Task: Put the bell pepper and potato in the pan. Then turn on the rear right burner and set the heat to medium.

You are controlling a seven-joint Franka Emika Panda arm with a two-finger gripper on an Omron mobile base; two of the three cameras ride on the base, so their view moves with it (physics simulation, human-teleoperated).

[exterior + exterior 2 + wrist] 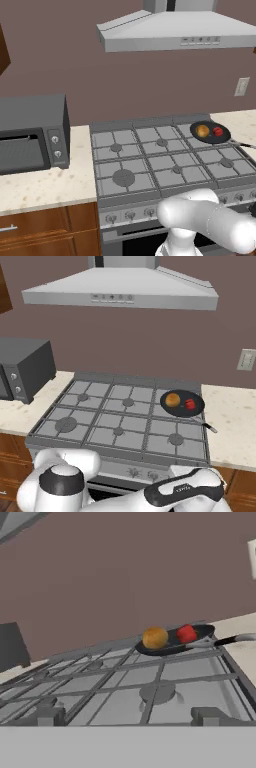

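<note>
Both vegetables, the squat red bell pepper (218, 131) and golden-brown round potato (202, 131), sat in the shallow black frying pan (223, 138), so the wide-open, empty gripper needed a square approach to the rear right burner's knob.

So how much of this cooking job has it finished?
The loading looks done: the bell pepper and potato both sit in the pan on the stove's rear right burner. Nothing is in hand; the tool is open, low at the stove front. Turning on that burner and setting medium heat is left; whether any knob has been turned can't be told.

Pan (210, 133) handle cut off at right edge.
</note>
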